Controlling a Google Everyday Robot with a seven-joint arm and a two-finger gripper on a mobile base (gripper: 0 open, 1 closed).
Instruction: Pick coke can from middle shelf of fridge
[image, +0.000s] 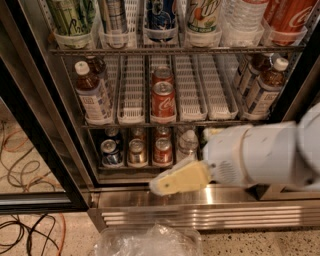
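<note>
On the middle shelf (217, 97) of the fridge (210, 215), two red cans stand in the centre lane: the coke can (163, 100) upright at the front, its twin at 12 o'clock behind it. Two brown bottles (92, 95) stand at 9 o'clock. At 6 o'clock, well below the can, the gripper (175, 182) reaches in from 3 o'clock on a white arm (260, 155), holding nothing visible; how far open it is, I cannot tell.
</note>
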